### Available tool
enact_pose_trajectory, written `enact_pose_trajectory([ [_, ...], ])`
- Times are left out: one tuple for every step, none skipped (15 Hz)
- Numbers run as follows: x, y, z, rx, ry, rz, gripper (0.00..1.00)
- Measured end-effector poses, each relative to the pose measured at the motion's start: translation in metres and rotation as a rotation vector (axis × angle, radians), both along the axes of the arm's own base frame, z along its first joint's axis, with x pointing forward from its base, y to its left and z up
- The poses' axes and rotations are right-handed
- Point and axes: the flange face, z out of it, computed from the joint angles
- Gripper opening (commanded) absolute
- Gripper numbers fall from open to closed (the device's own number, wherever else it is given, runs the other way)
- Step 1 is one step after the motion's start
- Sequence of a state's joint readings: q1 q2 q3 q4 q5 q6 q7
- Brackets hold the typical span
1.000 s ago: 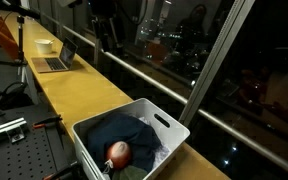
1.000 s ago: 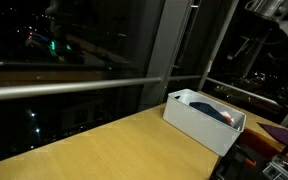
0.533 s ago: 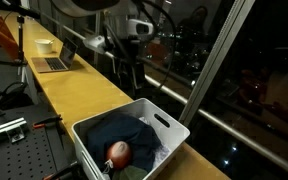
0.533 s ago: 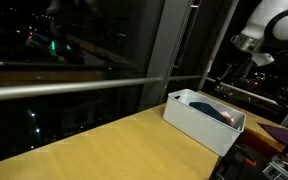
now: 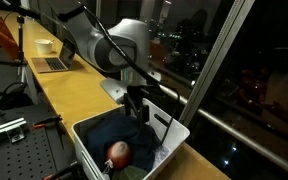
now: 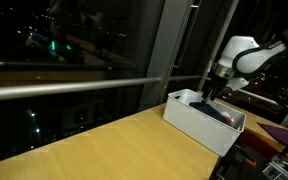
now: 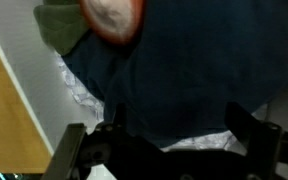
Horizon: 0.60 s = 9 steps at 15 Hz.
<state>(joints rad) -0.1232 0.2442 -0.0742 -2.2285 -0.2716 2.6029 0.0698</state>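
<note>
White plastic bin (image 5: 177, 133) and everything in it lie as they did a second ago; only the arm (image 5: 119, 45) has moved. It was then high up at the back by the window. Half a second ago it hung over the tabletop (image 5: 69, 88) behind the bin. Now it has come down, with the fingers (image 5: 136, 112) down inside the bin, at the dark blue cloth. In an exterior view the same descent shows, the arm (image 6: 246, 55) now bent down over the bin (image 6: 197, 122).

The fingers (image 7: 252, 125) stand wide apart and grip nothing. In the wrist view the dark blue cloth (image 7: 184, 70) fills the space between them, close below. Whether the tips touch it cannot be told.

Counted: two fingers, one bin and one dark blue cloth (image 5: 114, 130) heaped in the bin's middle. One reddish round thing (image 5: 118, 152) rests at the cloth's near edge, seen in the wrist view (image 7: 114, 18) well away from the fingers. One green cloth (image 7: 59, 25) lies just beside it, and some white crumpled stuff (image 7: 79, 90) shows under the blue. Farther back on the tabletop stand one laptop (image 5: 56, 60) and one cup (image 5: 45, 45), well apart from the bin.
</note>
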Motion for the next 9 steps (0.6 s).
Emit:
enact_pose_trajectory([
  [0.005,-0.001,-0.018,0.001,0.019,0.0,1.0],
  [0.01,-0.002,-0.036,0.002,0.042,-0.001,1.0],
  [0.013,-0.003,-0.056,0.002,0.068,-0.002,1.0],
  [0.015,-0.003,-0.074,0.002,0.093,-0.001,1.0],
  [0.018,-0.002,-0.092,0.002,0.115,0.002,1.0],
  [0.019,0.001,-0.107,0.003,0.135,0.006,1.0],
  [0.021,0.005,-0.122,0.006,0.152,0.01,1.0],
  [0.023,0.01,-0.134,0.01,0.167,0.015,0.75],
  [0.024,0.016,-0.144,0.013,0.178,0.019,0.74],
])
